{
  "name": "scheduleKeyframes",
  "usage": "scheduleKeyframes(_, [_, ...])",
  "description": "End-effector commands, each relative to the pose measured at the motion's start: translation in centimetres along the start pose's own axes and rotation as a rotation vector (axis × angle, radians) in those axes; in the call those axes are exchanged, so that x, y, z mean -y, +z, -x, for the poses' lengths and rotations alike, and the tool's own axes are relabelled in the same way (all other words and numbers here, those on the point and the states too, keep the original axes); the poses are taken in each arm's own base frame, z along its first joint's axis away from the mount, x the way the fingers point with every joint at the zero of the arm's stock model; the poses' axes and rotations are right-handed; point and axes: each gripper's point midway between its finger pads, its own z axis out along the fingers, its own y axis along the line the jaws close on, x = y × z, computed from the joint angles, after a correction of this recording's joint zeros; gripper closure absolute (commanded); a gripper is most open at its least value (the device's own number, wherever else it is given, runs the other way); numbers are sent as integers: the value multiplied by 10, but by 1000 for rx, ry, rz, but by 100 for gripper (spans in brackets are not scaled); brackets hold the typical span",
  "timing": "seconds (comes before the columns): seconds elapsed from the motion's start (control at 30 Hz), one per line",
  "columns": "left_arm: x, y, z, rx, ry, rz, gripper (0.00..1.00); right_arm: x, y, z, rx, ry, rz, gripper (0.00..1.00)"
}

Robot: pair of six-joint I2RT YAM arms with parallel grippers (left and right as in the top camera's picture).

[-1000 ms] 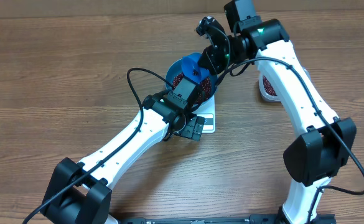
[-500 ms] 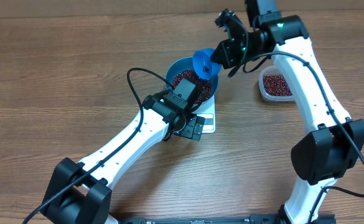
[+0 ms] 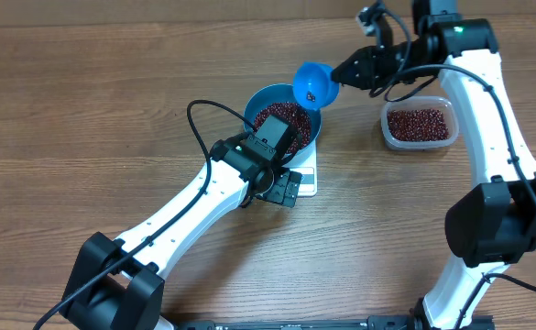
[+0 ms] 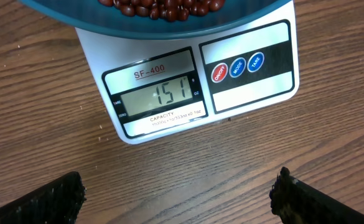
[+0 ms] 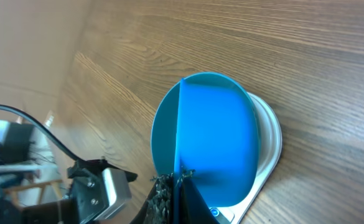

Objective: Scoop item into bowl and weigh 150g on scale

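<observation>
My left gripper (image 4: 178, 186) stands wide apart. Its two black fingers (image 4: 51, 200) frame only a strip of the brown wooden table (image 3: 84, 110). Straight ahead of those fingers, near but not touching, lies the small flat white square scale (image 4: 256, 87), its front edge turned toward me. Its grey display (image 4: 160, 94) reads 151. Three round buttons (image 4: 238, 67), one red and two blue, sit to the display's right. Beyond the display, on the scale's platform, sits the round deep blue glossy bowl (image 4: 107, 26), overhanging the panel. Inside it a heap of small dark red-brown beans (image 3: 281, 115) covers the bottom.

My right gripper (image 3: 352, 70) is closed tight on the handle of a small bright-blue plastic scoop (image 3: 313, 84). The scoop juts out ahead of the fingertips, lifted in the air, its round cup above the bowl's rim on the side nearest that gripper. From overhead the cup shows blue inside with only a dark speck. Through the right wrist camera the cup fills the middle, with a sliver of the bowl and the scale's white edge behind it. On the other side of this gripper, away from the bowl and nearer my base, a clear rounded-rectangle plastic tub (image 3: 418, 147) rests on the table. It holds more of the same beans and is well apart from the scale.
</observation>
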Motion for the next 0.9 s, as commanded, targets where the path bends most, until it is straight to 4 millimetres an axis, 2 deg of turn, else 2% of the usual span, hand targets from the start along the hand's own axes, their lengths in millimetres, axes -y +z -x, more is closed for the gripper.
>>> scheduleKeyframes(0.0, [-1,-4,-1,14,-6,4,1,-14,-31,14,75,-13,41,96])
scheduleKeyframes(0.2, [-1,-4,-1,14,-6,5,1,-1,-52,8,92,28,59,96])
scheduleKeyframes(0.4, [-1,-4,-1,14,-6,4,0,-27,-67,-6,119,-197,232,96])
scheduleKeyframes(0.57, [-1,-4,-1,14,-6,4,0,-42,-72,-18,138,-386,295,96])
scheduleKeyframes(0.73, [-1,-4,-1,14,-5,4,0,-51,-74,-34,130,-559,320,96])
scheduleKeyframes(0.87, [-1,-4,-1,14,-6,4,0,-47,-72,-35,120,-571,304,96])
